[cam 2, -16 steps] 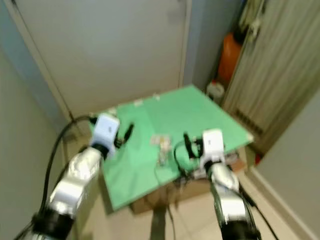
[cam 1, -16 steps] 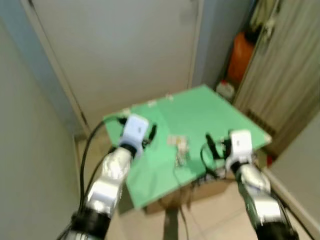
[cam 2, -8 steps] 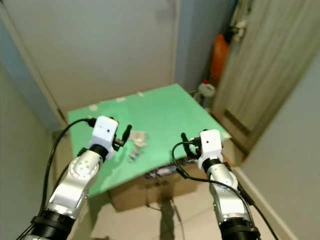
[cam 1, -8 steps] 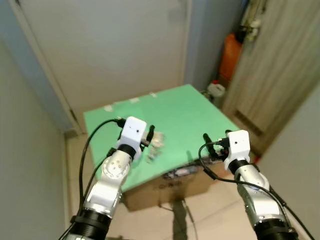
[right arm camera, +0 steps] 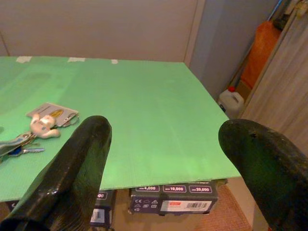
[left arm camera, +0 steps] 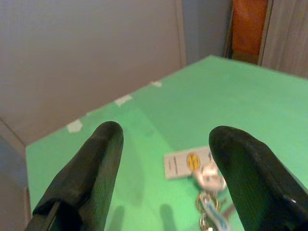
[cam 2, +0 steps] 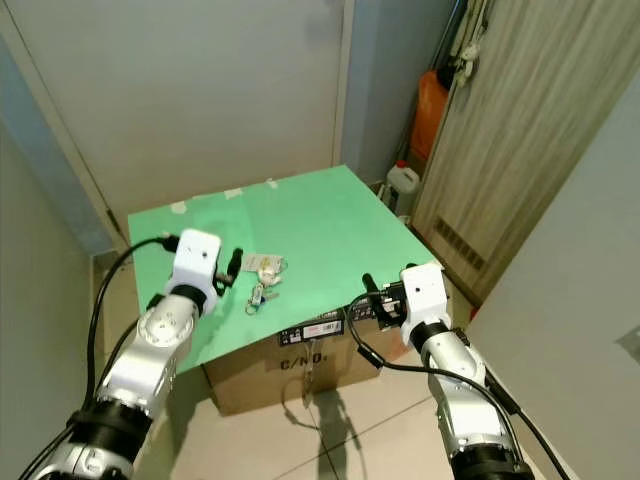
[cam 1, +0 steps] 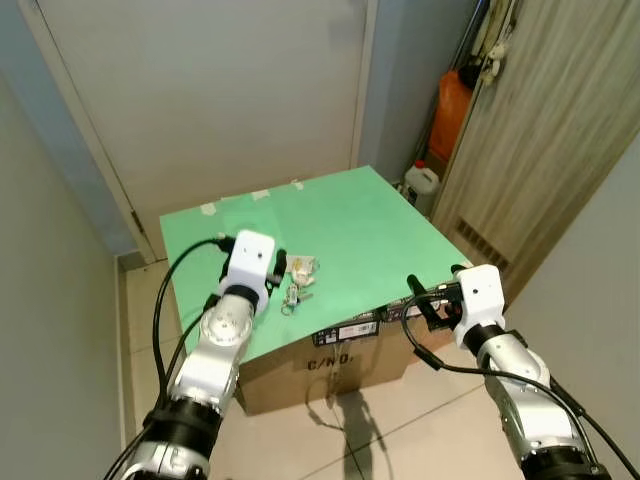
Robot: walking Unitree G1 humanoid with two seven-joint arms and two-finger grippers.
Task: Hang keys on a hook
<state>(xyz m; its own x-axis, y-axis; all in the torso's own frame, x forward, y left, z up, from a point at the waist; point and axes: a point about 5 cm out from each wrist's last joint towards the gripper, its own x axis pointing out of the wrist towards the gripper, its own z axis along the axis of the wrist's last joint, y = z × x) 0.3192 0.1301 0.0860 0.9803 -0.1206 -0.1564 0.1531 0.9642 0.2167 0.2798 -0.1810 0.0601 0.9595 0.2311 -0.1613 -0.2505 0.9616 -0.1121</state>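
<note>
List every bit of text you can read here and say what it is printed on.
"4,000", "10,000", "20,000": label strip under the green board.
Barcode label on the cardboard box: text too small.
Box side print: roughly "C/NO.", blurred.
Card on the keys: logo, unreadable.
</note>
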